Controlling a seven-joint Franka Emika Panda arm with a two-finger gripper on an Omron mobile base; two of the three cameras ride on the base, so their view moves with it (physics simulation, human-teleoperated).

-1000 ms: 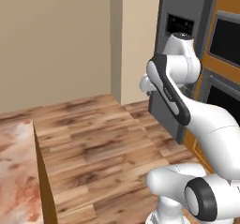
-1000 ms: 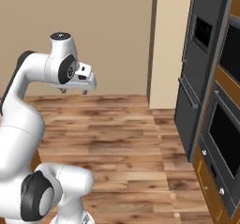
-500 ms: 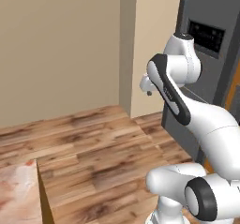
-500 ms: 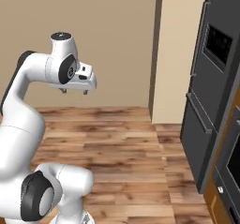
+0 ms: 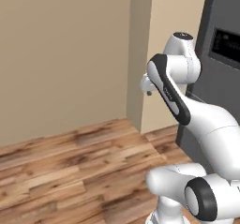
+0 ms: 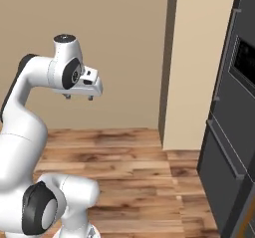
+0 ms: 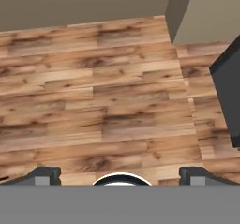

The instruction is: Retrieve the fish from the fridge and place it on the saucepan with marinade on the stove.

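The fridge [image 5: 224, 73] is a tall dark grey unit with a black display panel, standing shut at the right edge; it also shows as fridge [image 6: 233, 132], and its corner as fridge [image 7: 229, 94]. My gripper [image 6: 78, 97] hangs high over the wood floor, left of the fridge and well apart from it, pointing down. It also shows as gripper [image 5: 146, 88]. In the hand view the gripper [image 7: 120, 174] is open, with nothing between its fingertips [image 7: 46, 175]. The fish is hidden. The saucepan and the stove are out of view.
A beige wall pillar [image 6: 194, 62] juts out just left of the fridge, also seen as pillar [image 5: 140, 54]. A plain tan wall [image 5: 61, 54] runs behind. Wood floor [image 7: 103, 101] stretches below the hand.
The whole picture has shifted, so the base has moved. The fridge has slid toward the right edge, and the wall ovens and the counter corner have left the views. The arm's pose and open jaws are unchanged.
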